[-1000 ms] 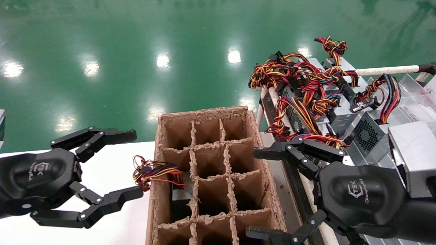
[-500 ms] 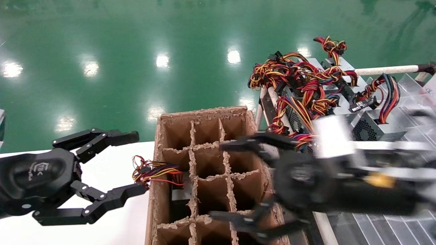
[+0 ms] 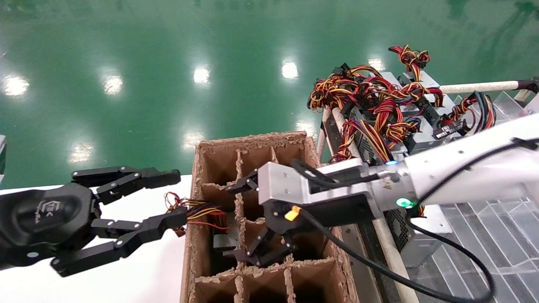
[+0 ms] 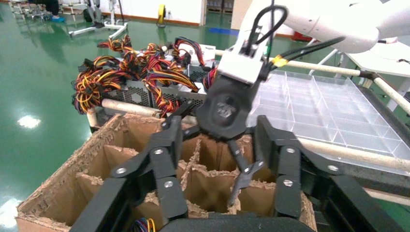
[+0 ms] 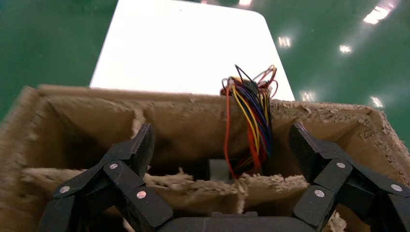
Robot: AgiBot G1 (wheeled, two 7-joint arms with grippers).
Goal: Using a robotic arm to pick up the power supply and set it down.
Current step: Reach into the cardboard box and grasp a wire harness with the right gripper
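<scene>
Your one cardboard box, centre-bottom of the head view, is divided into cells. Its left column holds one power supply, wires spilling over the wall. Two grippers: the right gripper hangs spread and empty over the middle cells; the left gripper, lower left, is spread too, above the white surface.

Silver power supply upright in box cell, wires trailing out
</scene>
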